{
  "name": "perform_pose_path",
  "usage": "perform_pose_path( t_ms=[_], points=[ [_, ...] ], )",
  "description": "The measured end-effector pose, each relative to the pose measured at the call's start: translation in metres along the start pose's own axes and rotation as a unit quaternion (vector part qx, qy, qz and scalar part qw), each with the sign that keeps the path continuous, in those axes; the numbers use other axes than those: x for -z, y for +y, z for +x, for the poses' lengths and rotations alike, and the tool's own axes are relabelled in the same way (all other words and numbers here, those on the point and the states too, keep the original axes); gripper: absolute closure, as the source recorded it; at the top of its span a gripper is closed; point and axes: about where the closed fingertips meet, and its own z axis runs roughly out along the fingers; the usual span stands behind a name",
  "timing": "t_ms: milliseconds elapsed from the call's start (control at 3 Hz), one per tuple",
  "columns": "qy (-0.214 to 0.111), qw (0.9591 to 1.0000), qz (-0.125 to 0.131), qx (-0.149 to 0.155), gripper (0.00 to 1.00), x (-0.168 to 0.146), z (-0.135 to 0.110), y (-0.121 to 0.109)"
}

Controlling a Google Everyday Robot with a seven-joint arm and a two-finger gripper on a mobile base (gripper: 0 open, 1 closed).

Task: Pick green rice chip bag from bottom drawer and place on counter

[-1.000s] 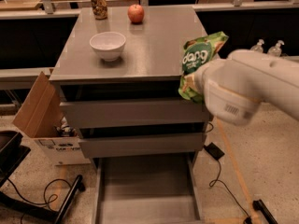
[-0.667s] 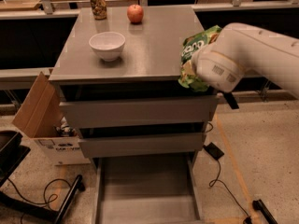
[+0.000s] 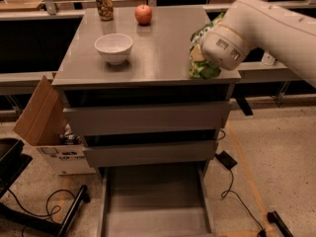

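**Arm pose.** The white, smooth-shelled arm enters from the upper right and slopes down to the left. It ends in a bulky rounded wrist housing over the right front corner of the counter. The gripper is above that corner, against the green rice chip bag and largely hidden behind the wrist. It is closed on the bag.

**Task object.** The bag is crinkled and glossy green, with a paler patch near its middle. It is held above the counter's right edge, beside the front corner. Its upper end shows past the arm.

**Counter and contents.** The top is flat, grey and faintly reflective.
- A round white bowl stands left of centre.
- A red apple rests near the back edge.
- A patterned cylindrical can stands just left of the apple.

**Cabinet.** Two upper drawers show plain grey fronts and are slightly ajar. The bottom drawer is pulled fully out, showing a flat grey floor and low sides.

**Surroundings.** An open brown cardboard box leans by the cabinet's left side. Black cables trail over the speckled floor.
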Motion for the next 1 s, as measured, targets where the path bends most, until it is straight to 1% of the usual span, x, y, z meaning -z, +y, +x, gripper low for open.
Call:
perform_pose_path(
  t_ms=[333,667,1000],
  points=[
    [-0.029,0.9995,0.008,-0.003,1.0,0.0113,-0.0344,-0.0147],
    [-0.026,0.9996,0.007,-0.003,1.0,0.0103,-0.0305,-0.0128],
    [-0.028,0.9996,-0.002,-0.003,1.0,0.0051,-0.0345,-0.0117]
  ],
)
